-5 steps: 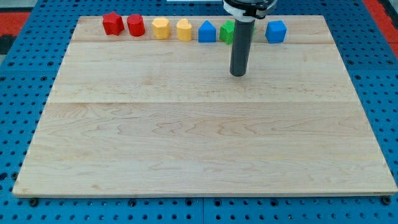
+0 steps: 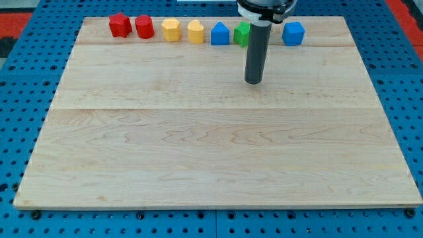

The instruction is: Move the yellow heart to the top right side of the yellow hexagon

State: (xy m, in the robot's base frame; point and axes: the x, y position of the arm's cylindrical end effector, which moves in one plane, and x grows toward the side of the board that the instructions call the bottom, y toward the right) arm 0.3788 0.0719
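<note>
The arm is carrying no pincer at all, only a straight dark rod, so there is nothing to be open or closed; my tip [image 2: 254,82] is resting on the bare wooden board [image 2: 211,152], holding and touching nothing. It is sitting just below the row of blocks lined up along the view's top edge, right under the green block [image 2: 242,33], whose shape the rod is partly hiding. From there the yellow heart [image 2: 195,31] is lying up and to the view's left, near but clearly apart, with the blue house-shaped block [image 2: 220,34] sitting between it and the green one. Just beside the heart on its left is the yellow hexagon [image 2: 171,30], and further left two red blocks [image 2: 131,26] are closing the row; a blue cube [image 2: 293,33] is standing off to the rod's right. The heart is already lying on the hexagon's right, level with it, so I judge the coming move is calling for the tip to get beneath the heart and nudge it toward the view's top, and the tight neighbours are leaving little room to slip in cleanly.
</note>
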